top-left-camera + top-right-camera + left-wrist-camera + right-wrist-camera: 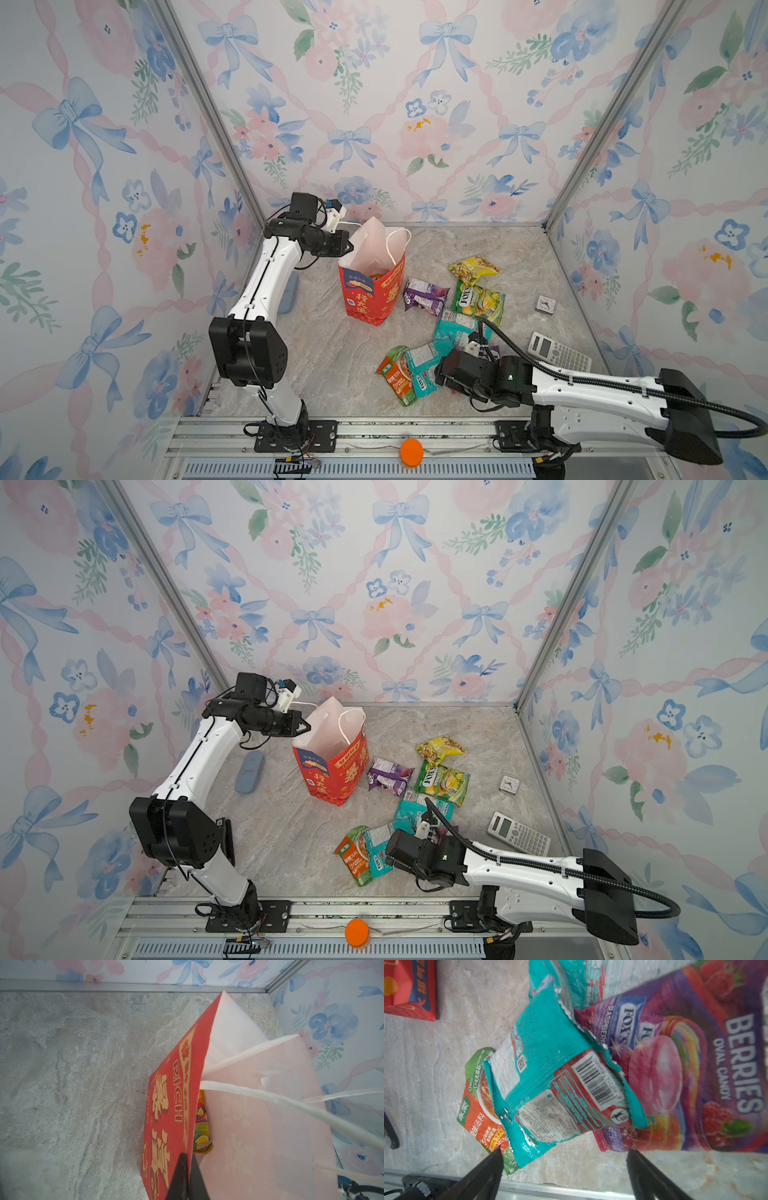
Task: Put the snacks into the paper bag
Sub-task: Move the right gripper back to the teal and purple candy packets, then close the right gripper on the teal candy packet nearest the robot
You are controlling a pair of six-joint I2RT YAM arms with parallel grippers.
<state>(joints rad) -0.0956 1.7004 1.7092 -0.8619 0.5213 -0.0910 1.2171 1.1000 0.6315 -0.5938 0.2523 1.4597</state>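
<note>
Snacks (442,780) lie loose on the counter (328,365), fanned out from 3 o'clock round to about 6 o'clock of the paper bag (371,297). The red bag stands upright toward the back of the counter, its mouth open. The left hand (348,248) is at the bag's 9 o'clock side. The left wrist view shows its fingers (182,1174) pressed together on the rim of the bag's red wall, with a white cord handle (270,1098) crossing the opening. One colourful packet (202,1126) sits inside the bag against that wall.

On the counter, a purple packet (424,296) lies nearest the bag, at its 3 o'clock. Beyond it are a yellow packet (473,266) and, at that one's 6 o'clock, a green-and-yellow packet (478,300). A teal packet (455,328) lies nearer the front. A second teal packet (424,365) overlaps a green-and-orange packet (397,376).

The right hand (564,1157) hangs over this front cluster with its fingers spread wide and nothing between them. One fingertip (497,1157) is at the green-and-orange packet's corner. The other fingertip (635,1159) is by the edge of a berry-printed purple packet (675,1064). Whether either tip touches a packet is hard to tell.

A calculator (559,353) and a small clock (545,305) lie at the bag's 3 to 4 o'clock, near the wall.
</note>
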